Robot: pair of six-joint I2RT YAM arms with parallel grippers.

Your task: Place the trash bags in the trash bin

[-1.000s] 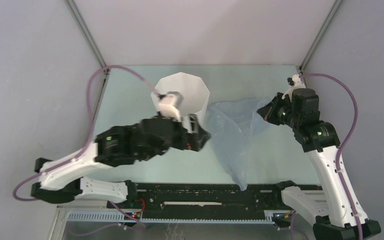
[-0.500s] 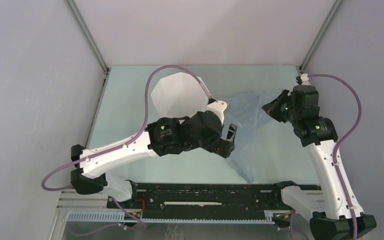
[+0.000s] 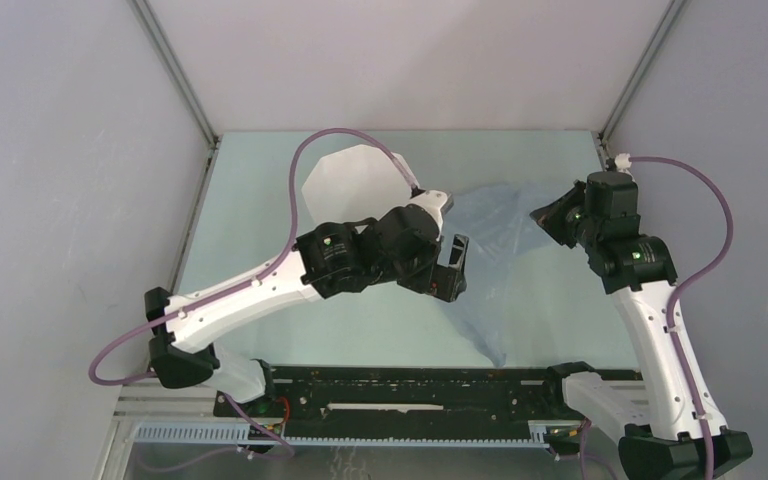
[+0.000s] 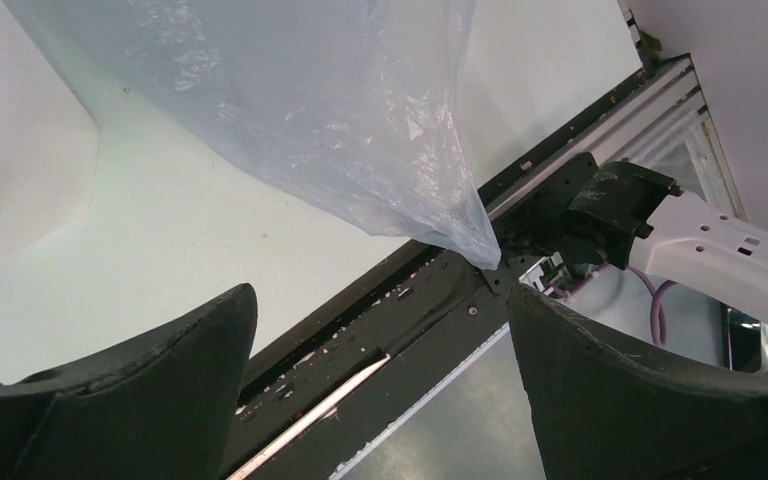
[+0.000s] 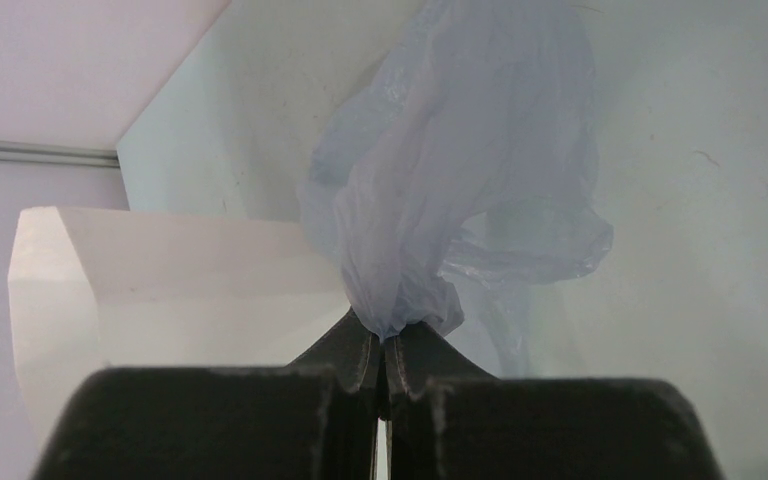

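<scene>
Right gripper [image 5: 382, 345] is clamping its two black fingers tightly together on a gathered, twisted bunch of the trash bag [image 3: 495, 255], with only the thin plastic caught between them. From that pinch the pale blue, crinkly film is billowing away in the right wrist view. Seen from above, it is spreading from the gripper across the right half of the counter [image 3: 250, 210] and narrowing toward a pointed corner that is reaching the near edge, right at the black rail [image 3: 410, 385] where the arms are bolted. Left gripper [image 3: 450, 268] is hovering with its jaws standing wide apart and nothing between them, just beside the bag's left edge. Its wrist camera is looking past both fingers at the bag's tapering corner and the rail, and no contact with the plastic is showing there. The trash bin [image 3: 353, 185] is standing upright on the counter toward the back, left of centre, with its open mouth facing up and its faceted white wall sitting just behind the left arm's wrist. The bag is lying wholly outside the bin, to its right, with its upper edge coming near the bin's right side; whether the two are touching is not clear from above.
</scene>
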